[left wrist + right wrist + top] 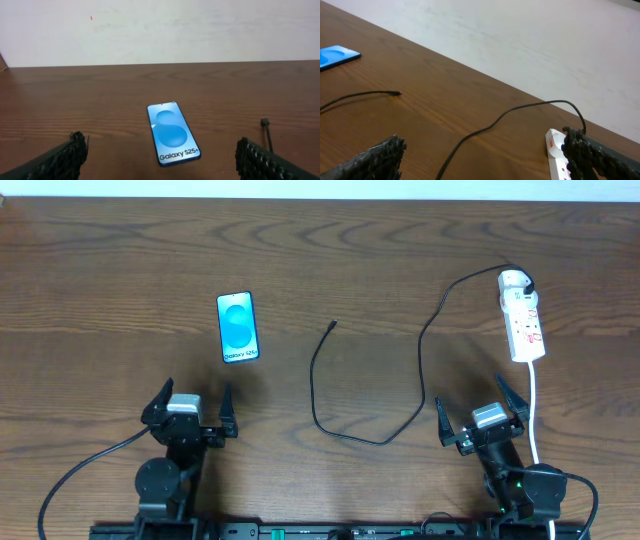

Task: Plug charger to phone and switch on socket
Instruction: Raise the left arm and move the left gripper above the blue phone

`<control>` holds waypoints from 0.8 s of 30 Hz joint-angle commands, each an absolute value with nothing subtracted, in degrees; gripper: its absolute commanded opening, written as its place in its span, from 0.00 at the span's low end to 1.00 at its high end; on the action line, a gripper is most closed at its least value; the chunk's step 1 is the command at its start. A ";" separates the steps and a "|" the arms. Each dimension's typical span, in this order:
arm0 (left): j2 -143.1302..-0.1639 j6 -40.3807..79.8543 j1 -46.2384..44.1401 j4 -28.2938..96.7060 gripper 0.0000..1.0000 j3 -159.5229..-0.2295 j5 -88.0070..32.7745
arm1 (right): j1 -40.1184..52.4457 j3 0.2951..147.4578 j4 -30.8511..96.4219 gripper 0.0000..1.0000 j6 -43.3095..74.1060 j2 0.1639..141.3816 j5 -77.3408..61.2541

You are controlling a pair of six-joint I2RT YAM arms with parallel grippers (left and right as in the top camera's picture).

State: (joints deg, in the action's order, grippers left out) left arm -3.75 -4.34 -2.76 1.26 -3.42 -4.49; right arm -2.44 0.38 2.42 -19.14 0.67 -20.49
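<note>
I find left gripper (194, 394) and right gripper (469, 393) wide, empty. Ahead-left of right lies the charger tip (333, 324). The phone (238, 327) lies lengthwise straight ahead of left.

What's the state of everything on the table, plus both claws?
phone, flat, screen up and lit, nothing plugged in.
charger, plug end at the socket, tip lying loose, apart from phone.
socket, switch position unreadable.
left claw, open, empty.
right claw, open, empty.
</note>
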 commanded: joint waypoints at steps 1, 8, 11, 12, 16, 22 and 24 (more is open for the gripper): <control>-7.51 -4.08 -2.57 1.06 0.96 -7.64 -5.58 | -2.00 0.32 2.79 0.99 -19.77 0.32 -19.84; -21.23 -4.73 -2.57 1.06 0.96 -15.64 -7.57 | -1.98 0.32 2.79 0.99 -19.77 0.32 -19.81; -28.27 -4.95 -2.59 1.08 0.96 -19.68 -8.58 | -1.98 0.32 2.79 0.99 -19.77 0.32 -19.81; -30.70 -4.95 -2.59 1.08 0.96 -21.06 -8.67 | -2.00 0.32 2.79 0.99 -19.77 0.32 -19.81; -40.21 -5.43 -2.59 1.67 0.96 -26.76 -10.83 | -1.98 0.32 2.79 0.99 -19.77 0.32 -19.84; -54.19 -5.61 -2.57 6.31 0.96 -37.60 -13.10 | -1.98 0.32 2.79 0.99 -19.77 0.32 -19.81; -58.26 -6.11 -2.57 8.78 0.96 -41.56 -13.13 | -1.98 0.32 2.76 0.99 -19.77 0.32 -19.81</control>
State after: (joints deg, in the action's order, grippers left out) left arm -54.50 -4.84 -2.76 7.31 -36.42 -11.70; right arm -2.44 0.38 2.42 -19.14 0.69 -20.47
